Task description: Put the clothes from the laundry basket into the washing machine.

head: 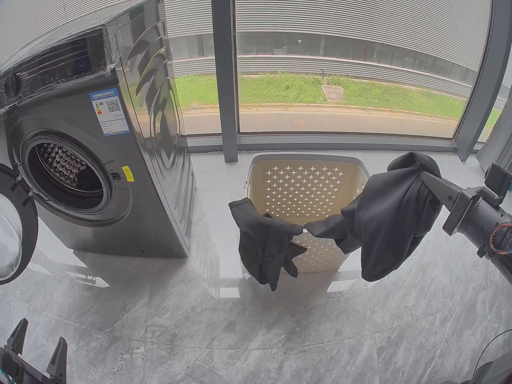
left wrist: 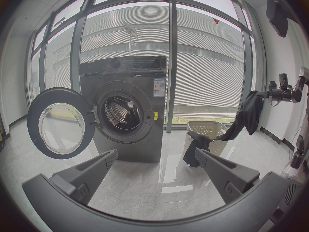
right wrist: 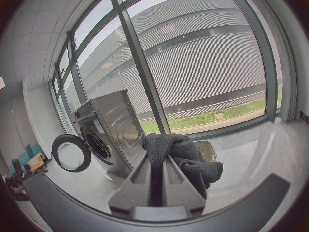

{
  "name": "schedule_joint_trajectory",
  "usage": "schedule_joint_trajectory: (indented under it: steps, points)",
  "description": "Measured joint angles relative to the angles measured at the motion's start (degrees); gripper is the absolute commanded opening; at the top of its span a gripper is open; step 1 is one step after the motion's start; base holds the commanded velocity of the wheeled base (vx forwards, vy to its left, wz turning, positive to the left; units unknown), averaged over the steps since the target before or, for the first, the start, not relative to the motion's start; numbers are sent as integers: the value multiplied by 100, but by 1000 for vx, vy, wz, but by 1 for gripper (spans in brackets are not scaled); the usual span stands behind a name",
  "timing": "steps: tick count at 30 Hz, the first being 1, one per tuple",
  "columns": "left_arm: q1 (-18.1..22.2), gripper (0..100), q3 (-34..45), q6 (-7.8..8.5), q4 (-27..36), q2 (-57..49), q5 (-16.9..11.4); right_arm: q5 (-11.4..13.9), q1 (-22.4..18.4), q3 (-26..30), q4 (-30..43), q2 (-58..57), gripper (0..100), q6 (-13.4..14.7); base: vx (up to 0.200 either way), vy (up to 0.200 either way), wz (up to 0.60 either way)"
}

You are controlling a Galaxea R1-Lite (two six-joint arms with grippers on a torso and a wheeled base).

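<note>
One dark garment [head: 392,225] hangs from your right jaws, which are pinched shut on a fold of it at about 3 o'clock in the head view. They sit above and just beside the laundry basket [head: 309,180] at 4 o'clock, near the middle. A trailing end [head: 266,246] runs down to the basket's near rim and drapes over its front, so the cloth is not yet free.

I'd judge the step in hand to be the lift-out. Raise higher before you swing, until that tail clears the rim, or it may drag and tip the basket. Then carry toward the washing machine [head: 144,134] at 10 o'clock, whose door [head: 13,230] stands open. Go deep into the drum [head: 66,174] before letting go, so nothing hangs over the opening.

Your left jaws are spread wide and hold nothing, low at 7 o'clock; they could gather the tail.

You can't tell whether the draped part is the same garment or a second one, since the join is a thin dark strip. The basket's bottom is hidden behind its near wall and the cloth, so leftover clothes can't be ruled out. The door is cut off at the edge.
</note>
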Motion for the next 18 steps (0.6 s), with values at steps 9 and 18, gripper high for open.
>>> schedule_joint_trajectory:
  steps: [9,18]
  points:
    - [2,100,0,-5,1,0,2,-607,107,87,0,269,0,-385,0,200,0]
    - [0,100,0,-2,1,0,2,-416,215,108,-32,300,0,-386,0,200,0]
